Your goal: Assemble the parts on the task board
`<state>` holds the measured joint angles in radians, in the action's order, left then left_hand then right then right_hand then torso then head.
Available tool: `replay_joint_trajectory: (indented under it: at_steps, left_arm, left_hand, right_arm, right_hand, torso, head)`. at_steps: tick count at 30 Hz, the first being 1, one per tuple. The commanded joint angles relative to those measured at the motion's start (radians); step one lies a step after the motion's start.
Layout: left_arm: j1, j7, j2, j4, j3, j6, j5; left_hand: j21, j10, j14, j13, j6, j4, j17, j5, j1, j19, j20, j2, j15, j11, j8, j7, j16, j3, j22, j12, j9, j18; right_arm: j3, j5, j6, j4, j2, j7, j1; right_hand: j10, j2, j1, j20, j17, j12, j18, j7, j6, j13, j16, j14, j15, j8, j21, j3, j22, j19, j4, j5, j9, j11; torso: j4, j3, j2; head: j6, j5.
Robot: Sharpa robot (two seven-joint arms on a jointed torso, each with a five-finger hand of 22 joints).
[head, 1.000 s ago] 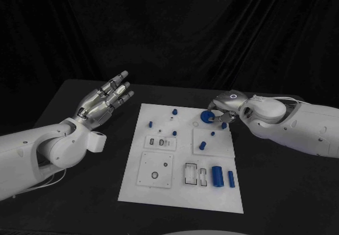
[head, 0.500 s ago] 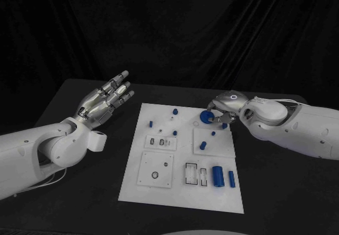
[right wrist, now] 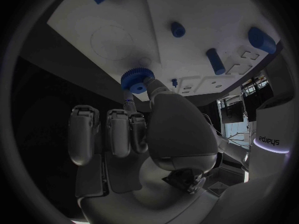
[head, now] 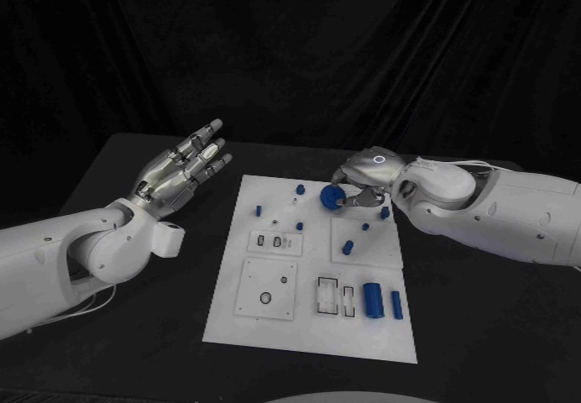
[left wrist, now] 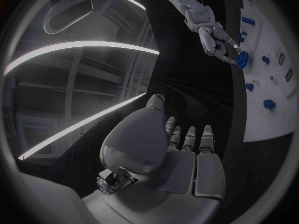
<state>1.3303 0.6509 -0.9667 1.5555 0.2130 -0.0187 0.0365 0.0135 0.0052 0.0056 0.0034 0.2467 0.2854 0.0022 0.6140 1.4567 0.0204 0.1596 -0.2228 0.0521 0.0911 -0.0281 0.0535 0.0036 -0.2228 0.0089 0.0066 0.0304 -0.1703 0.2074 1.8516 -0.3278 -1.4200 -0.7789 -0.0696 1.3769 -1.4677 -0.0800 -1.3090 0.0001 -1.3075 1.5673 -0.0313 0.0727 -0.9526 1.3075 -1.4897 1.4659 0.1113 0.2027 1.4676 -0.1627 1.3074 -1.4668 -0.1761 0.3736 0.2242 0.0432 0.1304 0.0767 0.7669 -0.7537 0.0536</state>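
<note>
While the left hand [head: 181, 172] stays raised and spread beside the task board [head: 317, 336], the right hand [head: 361, 186], pinching a blue gear [head: 331, 196], has shifted inward over the board's far edge on the black table [head: 484, 319].

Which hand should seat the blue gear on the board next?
Right. The right hand already holds the blue gear over the far end of the task board. The left hand is open, raised beside the board and holding nothing.
</note>
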Motion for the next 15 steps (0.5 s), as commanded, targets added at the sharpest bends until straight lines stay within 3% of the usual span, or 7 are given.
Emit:
replay_joint_trajectory:
  at_steps: [1,15]
  left_arm:
    - [0.001,0.006,0.005,-0.001,-0.001,-0.020,0.003]
    - [0.001,-0.002,0.014,-0.006,-0.001,-0.026,0.003]
  left_hand:
    - [0.005,0.002,-0.001,-0.001,-0.004,0.001,0.000,0.004,0.008,0.000,0.010,0.001,0.009,-0.007,-0.002,-0.005,-0.002,0.008,0.001,-0.004,0.000,-0.008]
    - [0.005,0.003,-0.001,-0.001,-0.003,0.001,0.000,0.004,0.009,0.000,0.010,0.001,0.009,-0.008,-0.003,-0.005,-0.001,0.008,0.001,-0.004,0.000,-0.008]
  right_arm:
    - [0.000,0.007,0.010,0.002,0.020,0.015,0.003]
    - [0.000,0.007,0.026,0.077,0.138,0.042,0.005]
  right_hand:
    - [-0.103,0.004,0.005,0.001,-0.163,0.004,0.000,-0.038,-0.030,0.263,0.005,0.084,0.003,-0.002,-0.004,0.001,0.191,-0.038,-0.005,-0.003,0.073,0.001]
    - [-0.103,0.007,0.007,0.001,-0.163,0.004,-0.001,-0.036,-0.019,0.263,0.006,0.084,0.003,-0.006,-0.006,0.000,0.191,-0.037,-0.003,-0.015,0.076,0.001]
  torso:
    - [0.0008,0.0000,0.001]
    - [0.0045,0.0013,0.003]
  head:
    - [-0.001,0.000]
    - [-0.003,0.002]
